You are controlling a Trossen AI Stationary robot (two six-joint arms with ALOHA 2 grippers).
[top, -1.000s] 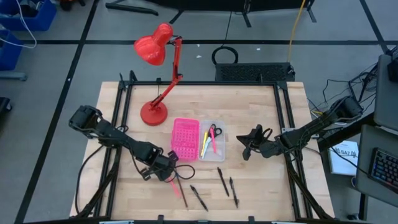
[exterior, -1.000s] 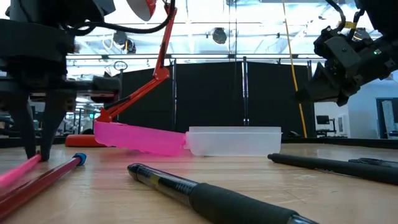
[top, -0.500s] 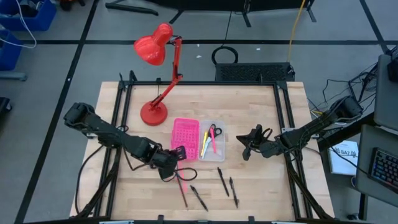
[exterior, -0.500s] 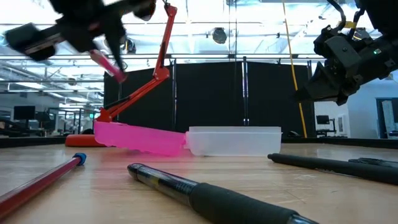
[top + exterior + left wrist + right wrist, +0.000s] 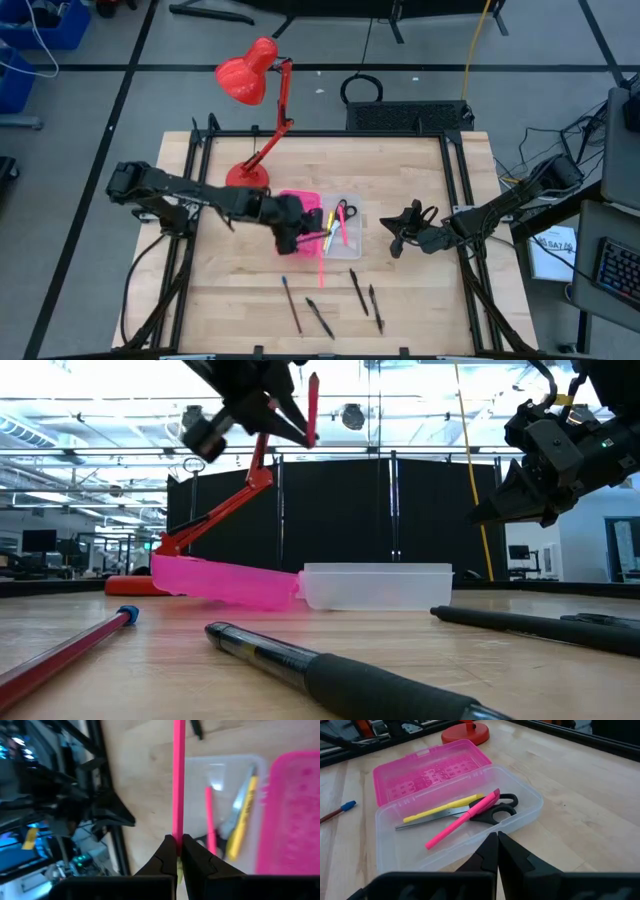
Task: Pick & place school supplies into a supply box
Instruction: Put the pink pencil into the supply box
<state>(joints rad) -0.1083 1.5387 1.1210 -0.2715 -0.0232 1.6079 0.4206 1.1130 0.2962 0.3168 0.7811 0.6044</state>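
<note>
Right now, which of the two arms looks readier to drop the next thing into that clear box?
The left arm. Its tool is shut on a pink pencil, held in the air over the pink tray, next to the clear box. The right tool waits beside the box, shut and holding nothing.

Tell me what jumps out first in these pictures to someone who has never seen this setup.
The red desk lamp at the table's far left stands out first, with the bright pink tray near its base. Over that tray the left gripper holds a pink pen in the air, beside the clear supply box, which already holds scissors, a yellow pen and a pink marker. The right gripper waits, shut, just right of the box.
</note>
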